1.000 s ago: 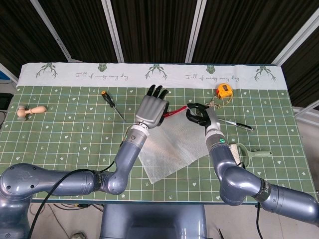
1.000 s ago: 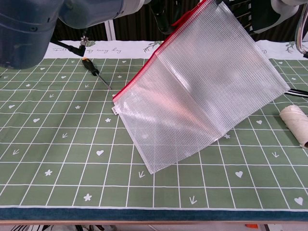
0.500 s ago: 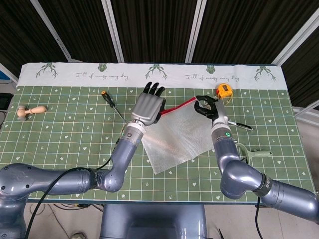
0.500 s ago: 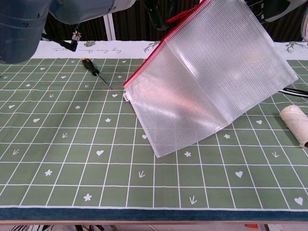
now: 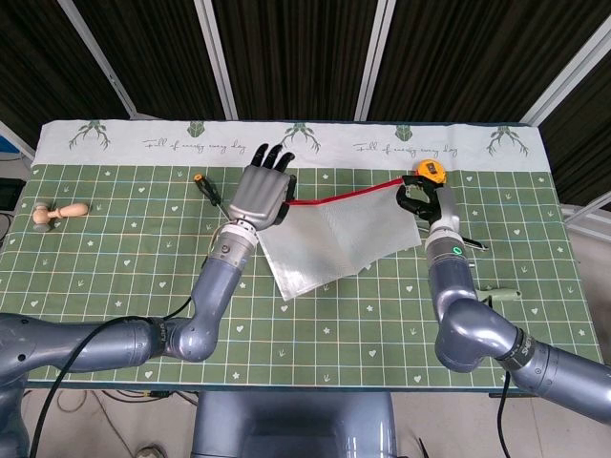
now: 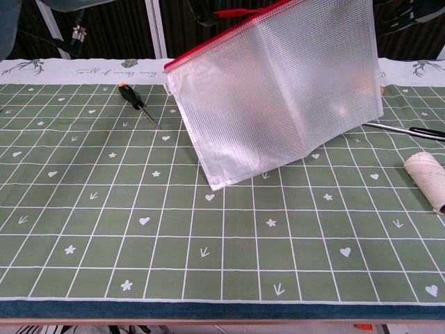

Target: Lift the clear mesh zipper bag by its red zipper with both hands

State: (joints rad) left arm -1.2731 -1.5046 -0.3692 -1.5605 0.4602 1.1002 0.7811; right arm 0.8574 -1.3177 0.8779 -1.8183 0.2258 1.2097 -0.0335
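Nearly there: the clear mesh zipper bag (image 5: 329, 243) hangs above the green gridded surface (image 5: 124, 258), its red zipper (image 5: 339, 197) stretched between the robot's two hands. At the zipper's left end, the left robot hand (image 5: 258, 194) holds the strip, though the back of the hand hides exactly how its fingers close on it. At the other end, beside the yellow tape measure (image 5: 428, 173), the right robot hand (image 5: 423, 200) is clamped on the zipper.

In the chest view, the bag (image 6: 278, 90) drapes from its red top edge (image 6: 222, 38), which slopes down toward the left, and its lowest corner hangs just above or barely touching the surface; the pictures do not settle which. Both grips appear made and the lift well under way. What seems left is to raise the bag a little further and level it so the whole sheet hangs free.

A screwdriver (image 5: 216, 201), a pen (image 6: 407, 129) and an empty cardboard tube (image 6: 425, 170) lie on the surface nearby.
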